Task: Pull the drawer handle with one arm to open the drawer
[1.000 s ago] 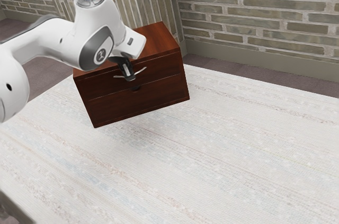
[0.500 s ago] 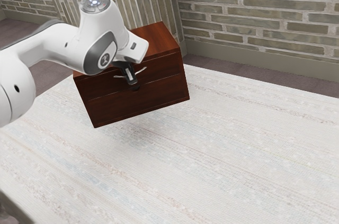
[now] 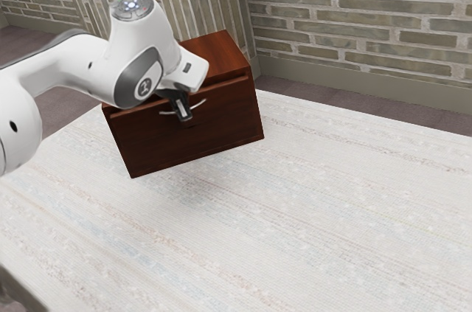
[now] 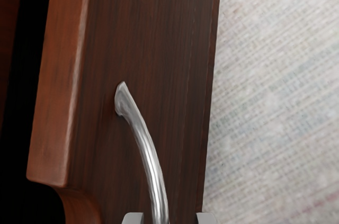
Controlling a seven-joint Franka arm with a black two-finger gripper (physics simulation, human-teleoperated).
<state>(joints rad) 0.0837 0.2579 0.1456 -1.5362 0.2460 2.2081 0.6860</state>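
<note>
Squarely, the gripper [image 3: 184, 113] straddles the drawer handle [image 4: 142, 139] to hook it outward, jaws narrow but seemingly not pinching; the drawer [image 3: 199, 129] sits upper left of centre, its front standing proud of the cabinet [image 3: 215, 48].

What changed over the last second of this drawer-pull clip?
The drawer has slid out of the cabinet toward the camera. Its front now hides the seam seen below it earlier, and a dark gap shows behind it. The gripper moved with it, staying at the handle. The cabinet and the table stayed put.
</note>
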